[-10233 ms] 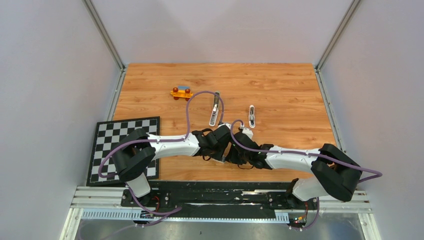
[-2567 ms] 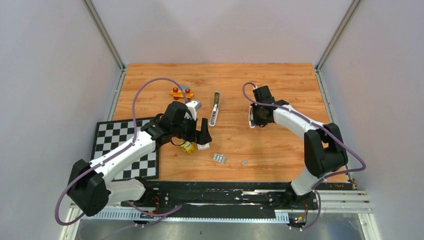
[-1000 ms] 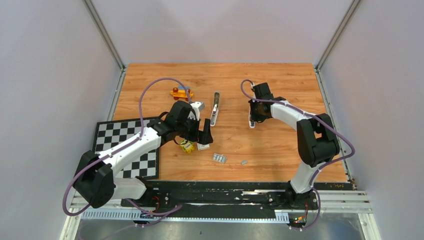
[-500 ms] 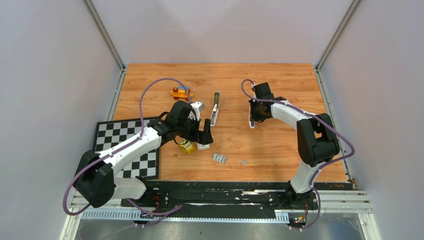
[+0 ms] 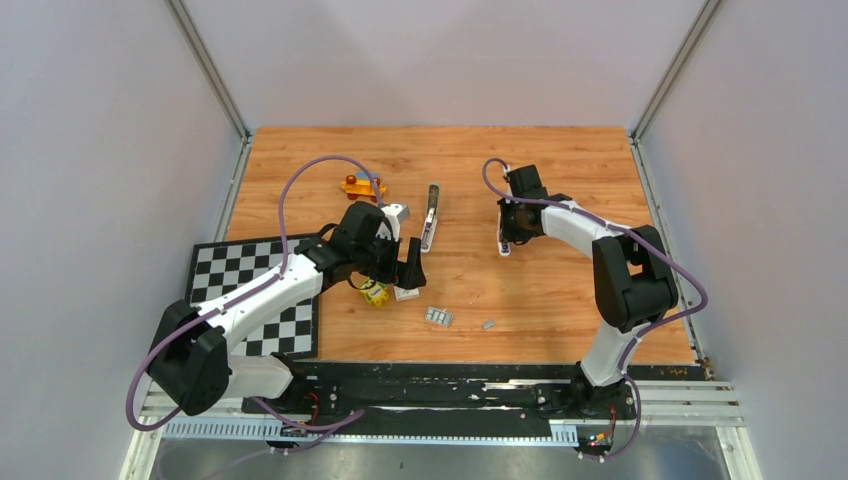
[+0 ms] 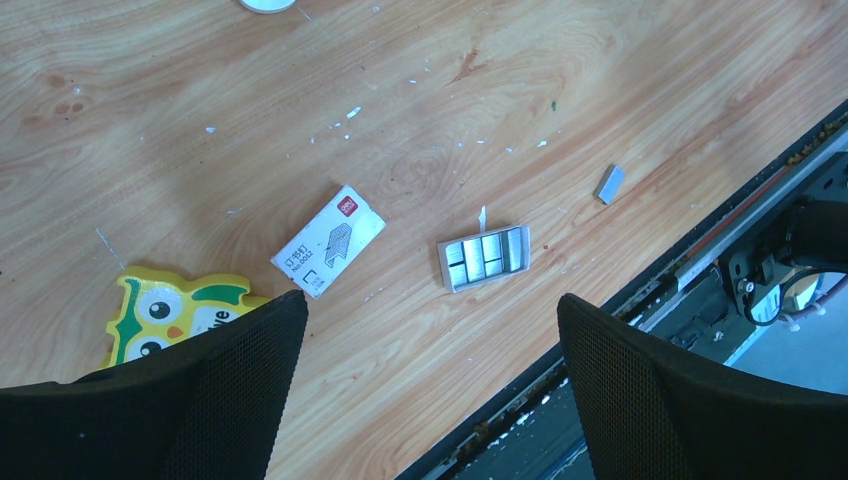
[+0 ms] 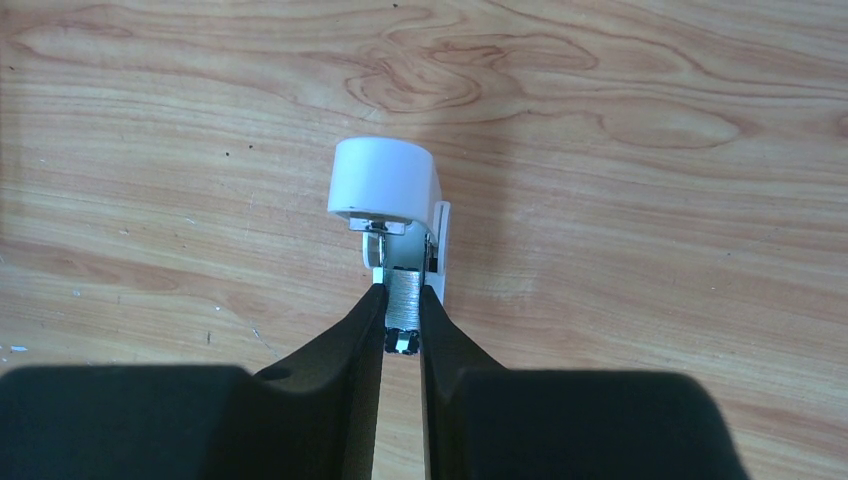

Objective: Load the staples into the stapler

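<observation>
Right pincer (image 7: 402, 300) grips a strip of staples at the stapler (image 7: 385, 180); other staples (image 6: 484, 257) lie on the table (image 5: 580, 180).
The right pincer pinches only a short strip of staples, a hold that may slip or twist. The left pincer (image 6: 430, 305) hangs spread above the staples, at 7 o'clock of the stapler in the top view; those flat strips could skid or scatter when pinched. Neither arm has moved in the last second.

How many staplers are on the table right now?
2. A grey stapler lies near the centre; a white stapler sits to its right, where the right end effector pinches staples. None seem hidden.
</observation>
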Available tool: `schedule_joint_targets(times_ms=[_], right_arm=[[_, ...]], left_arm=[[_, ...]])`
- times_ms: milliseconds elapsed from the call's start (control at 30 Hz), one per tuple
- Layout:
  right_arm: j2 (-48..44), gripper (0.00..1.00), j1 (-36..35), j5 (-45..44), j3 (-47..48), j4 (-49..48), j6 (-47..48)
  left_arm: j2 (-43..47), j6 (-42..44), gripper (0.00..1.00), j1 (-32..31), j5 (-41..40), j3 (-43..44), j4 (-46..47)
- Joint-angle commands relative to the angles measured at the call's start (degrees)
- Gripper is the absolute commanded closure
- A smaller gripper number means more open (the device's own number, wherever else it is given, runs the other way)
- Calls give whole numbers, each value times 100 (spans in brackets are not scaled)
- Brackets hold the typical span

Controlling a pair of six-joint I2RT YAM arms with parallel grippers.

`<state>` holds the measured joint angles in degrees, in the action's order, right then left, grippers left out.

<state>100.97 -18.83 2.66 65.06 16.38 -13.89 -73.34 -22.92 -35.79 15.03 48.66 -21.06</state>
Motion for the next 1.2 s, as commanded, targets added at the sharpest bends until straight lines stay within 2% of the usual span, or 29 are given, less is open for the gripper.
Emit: schedule_joint_targets(times_ms=[0, 633, 867, 1167], right_arm=[[157, 82, 99, 46, -37, 49, -55], [90, 80, 98, 103, -125, 84, -61], [-1, 72, 99, 65, -121, 124, -83], [-193, 67, 133, 130, 71, 164, -169]], left_arm=[[-22, 79, 3, 25, 62, 99, 60], [-6, 77, 3, 23, 57, 82, 72], [-2, 86, 3, 26, 37, 73, 59], [-32, 94, 3, 21, 36, 82, 66]])
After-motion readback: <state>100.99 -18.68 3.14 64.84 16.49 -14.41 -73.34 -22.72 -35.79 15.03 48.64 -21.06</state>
